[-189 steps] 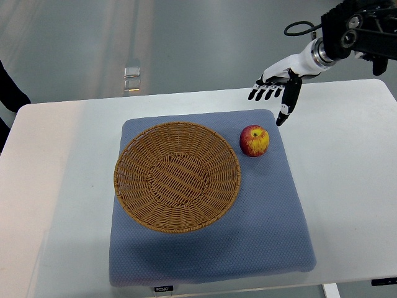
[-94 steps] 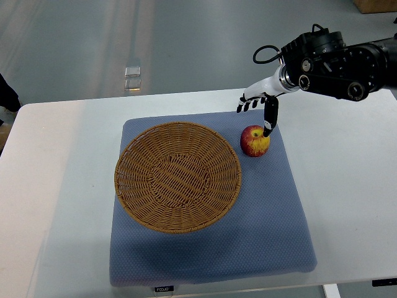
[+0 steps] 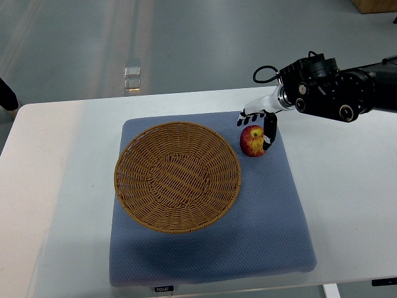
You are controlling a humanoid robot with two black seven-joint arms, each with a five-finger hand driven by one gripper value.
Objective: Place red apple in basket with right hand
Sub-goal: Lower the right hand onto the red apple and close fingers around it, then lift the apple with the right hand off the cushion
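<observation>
The red-and-yellow apple (image 3: 252, 141) rests on the blue pad just right of the round wicker basket (image 3: 133, 155), which holds nothing. My right hand (image 3: 257, 128) reaches in from the right and sits over the apple's far side. Its fingers (image 3: 249, 116) are stretched out behind the top of the apple, and the black-tipped thumb runs down the apple's right side, touching or nearly touching it. The apple is on the pad, not lifted. My left arm does not show.
The blue cushioned pad (image 3: 260, 217) lies on a white table (image 3: 347, 186). The bulky black forearm (image 3: 329, 96) hangs over the table's far right. A dark sleeve of a person (image 3: 5, 99) shows at the left edge.
My right hand has moved down onto the apple, the thumb dropping along its right side. Apple and basket have not moved.
</observation>
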